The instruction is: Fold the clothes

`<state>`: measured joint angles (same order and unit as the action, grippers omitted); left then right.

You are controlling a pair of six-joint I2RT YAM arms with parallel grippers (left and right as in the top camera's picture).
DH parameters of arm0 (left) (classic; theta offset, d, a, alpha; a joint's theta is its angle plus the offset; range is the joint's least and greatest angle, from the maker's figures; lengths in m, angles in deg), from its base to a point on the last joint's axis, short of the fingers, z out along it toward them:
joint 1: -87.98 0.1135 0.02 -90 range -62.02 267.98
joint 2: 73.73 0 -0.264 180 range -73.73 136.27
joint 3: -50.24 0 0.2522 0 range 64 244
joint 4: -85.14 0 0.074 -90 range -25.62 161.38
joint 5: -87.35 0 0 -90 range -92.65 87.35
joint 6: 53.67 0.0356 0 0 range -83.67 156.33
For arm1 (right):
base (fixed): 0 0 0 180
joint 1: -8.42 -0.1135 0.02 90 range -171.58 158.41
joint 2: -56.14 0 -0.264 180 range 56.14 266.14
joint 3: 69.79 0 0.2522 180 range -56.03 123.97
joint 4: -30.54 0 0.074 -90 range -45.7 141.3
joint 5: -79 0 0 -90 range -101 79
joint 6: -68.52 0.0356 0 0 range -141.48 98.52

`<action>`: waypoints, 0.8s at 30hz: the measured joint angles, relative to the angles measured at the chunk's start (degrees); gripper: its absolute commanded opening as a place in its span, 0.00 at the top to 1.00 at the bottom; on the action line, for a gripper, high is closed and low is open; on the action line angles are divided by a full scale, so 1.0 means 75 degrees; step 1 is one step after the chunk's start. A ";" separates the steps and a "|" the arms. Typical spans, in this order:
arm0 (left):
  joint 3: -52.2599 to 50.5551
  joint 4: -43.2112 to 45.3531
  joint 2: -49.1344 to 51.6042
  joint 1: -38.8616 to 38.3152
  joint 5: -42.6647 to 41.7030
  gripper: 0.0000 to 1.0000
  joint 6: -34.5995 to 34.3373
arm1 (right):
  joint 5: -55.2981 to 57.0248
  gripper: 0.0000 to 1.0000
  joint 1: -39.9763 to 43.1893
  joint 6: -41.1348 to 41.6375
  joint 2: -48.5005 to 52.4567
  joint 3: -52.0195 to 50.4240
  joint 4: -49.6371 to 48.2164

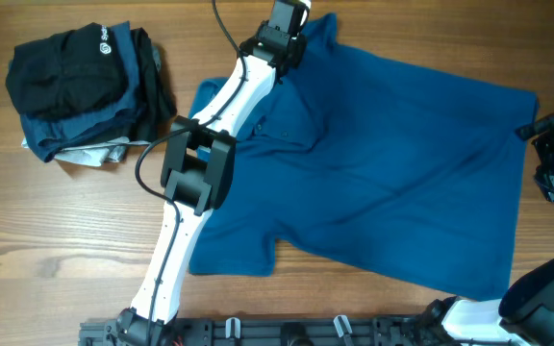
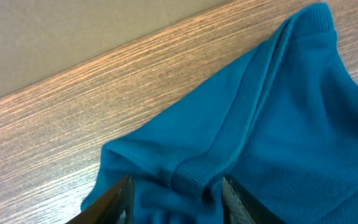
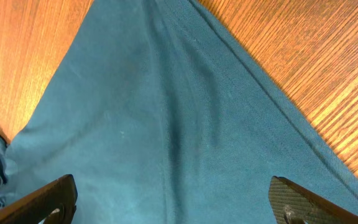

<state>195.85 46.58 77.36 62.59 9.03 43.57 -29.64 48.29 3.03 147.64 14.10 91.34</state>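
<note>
L gripper (image 2: 176, 186) astride polo shirt (image 1: 383, 163) cuff; R gripper (image 3: 173, 186) agape over hem

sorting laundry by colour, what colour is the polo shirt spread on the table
Plain medium blue; the large soft short-sleeved polo shirt shows best in the overhead view.

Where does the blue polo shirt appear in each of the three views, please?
Overhead: shirt spread across centre and right.
Left wrist: shirt fills lower right, its ribbed edge inside the left tool.
Right wrist: shirt fills the middle, edge running diagonally at right.
Shared landmark: wooden table around it.
</note>
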 measured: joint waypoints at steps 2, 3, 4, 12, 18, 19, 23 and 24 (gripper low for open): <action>0.0000 -0.0006 0.0000 0.0000 0.0000 0.55 0.0000 | 0.0000 0.00 0.0000 0.0003 0.0000 0.0000 0.0003; 0.0000 -0.0006 0.0000 0.0000 0.0000 0.55 0.0000 | 0.0000 0.00 0.0000 0.0003 0.0000 0.0000 0.0003; 0.0000 -0.0006 0.0000 0.0000 0.0000 0.55 0.0000 | 0.0000 0.00 0.0000 0.0000 0.0000 0.0000 0.0003; 0.0000 0.0070 0.0012 0.0000 0.0000 0.60 0.0003 | 0.0000 0.00 0.0000 0.0000 0.0000 0.0000 0.0003; 0.0000 0.0154 0.0090 0.0000 0.0000 0.55 0.0003 | 0.0000 0.00 0.0000 0.0003 0.0000 0.0000 0.0003; 0.0000 0.0172 0.0137 0.0000 0.0000 0.56 0.0000 | 0.0000 0.00 0.0000 0.0000 0.0000 0.0000 0.0003; 0.0000 0.0335 0.0353 0.0000 0.0015 0.66 0.0000 | 0.0000 0.00 0.0000 0.0003 0.0000 0.0000 0.0003; 0.0000 0.0402 0.0388 0.0000 0.0061 0.69 0.0015 | 0.0000 0.01 0.0000 0.0000 0.0000 0.0000 0.0003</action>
<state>195.85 49.60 80.27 62.59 9.49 43.68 -29.64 48.29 3.03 147.64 14.10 91.37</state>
